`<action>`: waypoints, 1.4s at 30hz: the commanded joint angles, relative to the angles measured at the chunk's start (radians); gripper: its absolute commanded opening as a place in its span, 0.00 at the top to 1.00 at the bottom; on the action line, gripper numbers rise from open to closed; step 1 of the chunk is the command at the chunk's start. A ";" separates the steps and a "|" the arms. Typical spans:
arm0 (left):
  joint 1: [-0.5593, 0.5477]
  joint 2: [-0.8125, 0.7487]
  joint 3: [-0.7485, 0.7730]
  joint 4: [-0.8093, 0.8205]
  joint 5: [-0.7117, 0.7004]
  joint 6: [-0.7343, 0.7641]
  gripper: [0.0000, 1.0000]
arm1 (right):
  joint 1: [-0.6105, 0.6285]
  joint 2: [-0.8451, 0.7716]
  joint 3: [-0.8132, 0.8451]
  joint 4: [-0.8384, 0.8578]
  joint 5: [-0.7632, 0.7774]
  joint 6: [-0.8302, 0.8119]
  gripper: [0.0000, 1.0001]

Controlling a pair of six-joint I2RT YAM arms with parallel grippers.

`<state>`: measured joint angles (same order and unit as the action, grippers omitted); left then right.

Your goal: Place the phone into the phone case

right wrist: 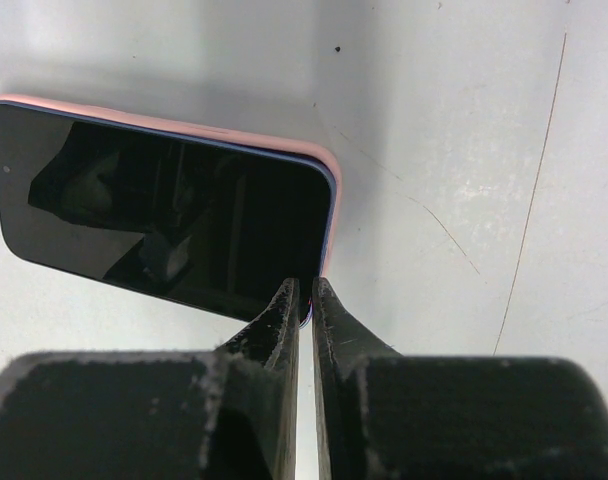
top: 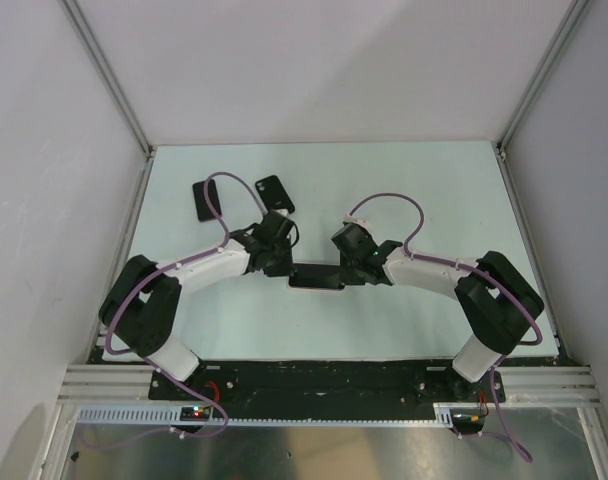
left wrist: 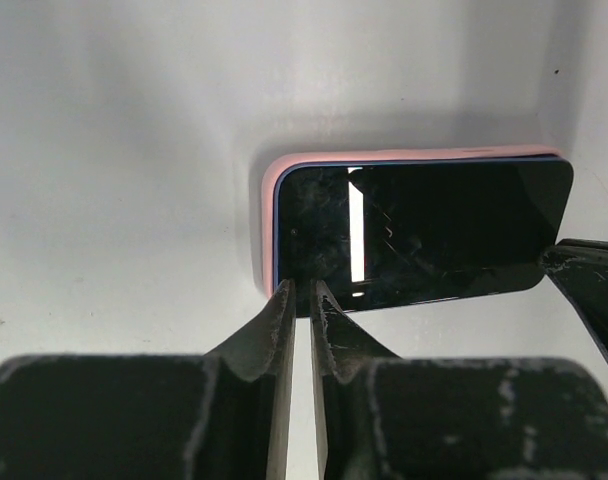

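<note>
Pink phone case (left wrist: 267, 205) rims the far and end edges of a blue-edged phone (left wrist: 424, 230) lying flat, screen up, on the white table (left wrist: 114, 150); left gripper (left wrist: 302, 290), jaws all but closed on nothing, has the phone just ahead and to its right; black glass glossy, smudged, reflecting a bright strip; right gripper (right wrist: 306, 287), jaws closed, has the phone just ahead and to its left, tips at its corner.

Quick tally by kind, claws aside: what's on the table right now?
phone: 1
pink case: 1
black flat pieces: 2, the second beside the first, far left of the table; possibly spare cases
Total: 4
</note>
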<state>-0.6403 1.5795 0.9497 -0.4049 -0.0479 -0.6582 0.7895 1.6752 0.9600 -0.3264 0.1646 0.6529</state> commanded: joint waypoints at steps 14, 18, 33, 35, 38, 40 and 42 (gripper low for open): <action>-0.033 0.011 -0.046 0.014 -0.059 -0.014 0.87 | 0.017 0.107 -0.019 0.127 -0.125 0.020 0.91; -0.038 0.030 -0.042 0.013 -0.059 -0.012 0.88 | 0.017 0.111 -0.019 0.128 -0.127 0.023 0.91; -0.049 0.074 -0.118 0.010 -0.102 -0.045 0.94 | 0.033 0.123 -0.018 0.123 -0.119 0.026 0.92; -0.052 0.082 -0.125 0.009 -0.105 -0.049 0.95 | 0.039 0.126 -0.018 0.125 -0.118 0.027 0.92; -0.064 0.097 -0.135 0.010 -0.108 -0.058 0.96 | 0.048 0.128 -0.019 0.127 -0.115 0.028 0.91; -0.072 0.106 -0.139 0.011 -0.109 -0.065 0.96 | 0.054 0.130 -0.018 0.125 -0.112 0.027 0.92; -0.080 0.116 -0.143 0.011 -0.111 -0.071 0.97 | 0.061 0.132 -0.019 0.123 -0.105 0.027 0.92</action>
<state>-0.6853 1.6077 0.8768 -0.3153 -0.1501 -0.7082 0.7883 1.6821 0.9672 -0.3332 0.1593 0.6525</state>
